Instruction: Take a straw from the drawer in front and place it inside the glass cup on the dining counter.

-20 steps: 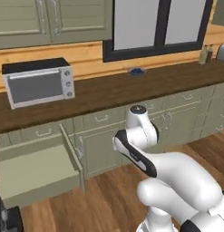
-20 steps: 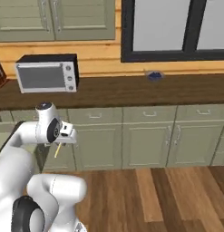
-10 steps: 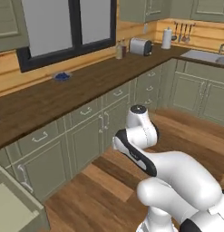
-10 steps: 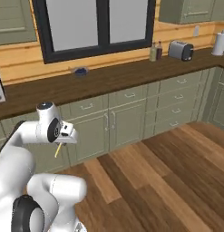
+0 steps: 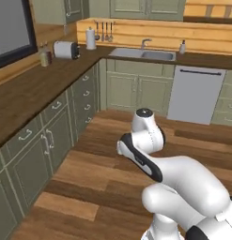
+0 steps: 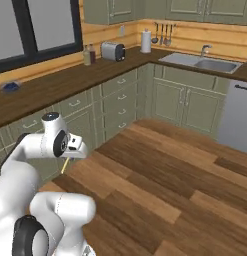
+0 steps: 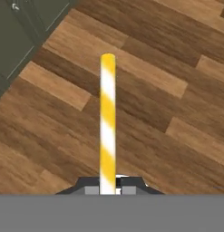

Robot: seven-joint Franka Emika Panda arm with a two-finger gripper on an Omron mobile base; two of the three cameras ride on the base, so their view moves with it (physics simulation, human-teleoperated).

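While the base has swung round since a second ago, the microwave and open drawer that filled the base views then have gone; both views now look along a corner run of sage-green cabinets.

Item: the straw (image 7: 107,122), a thin stick banded in yellow and white, pale and short. Location: centre of the hand view, rising from lower middle toward the top, above the brown plank floor (image 7: 177,90). In the right base view it shows as a thin pale sliver (image 6: 65,165) hanging below the hand at left centre.

Holder: the two-finger gripper (image 7: 109,188), clamped on the straw's lower end, one dark tip touching each side. Straw looks straight and in line with the fingers; no slip apparent.

Surroundings: dark wooden worktop (image 5: 37,93) along the left of the left base view; steel sink (image 5: 143,54) at upper centre; silver toaster (image 5: 65,49) at upper left; white dishwasher front (image 5: 195,96) at right.

Status, as judged: straw collected, drawer stage over, base turning in transit. Glass cup and dining counter yet to be reached; placing step not begun.
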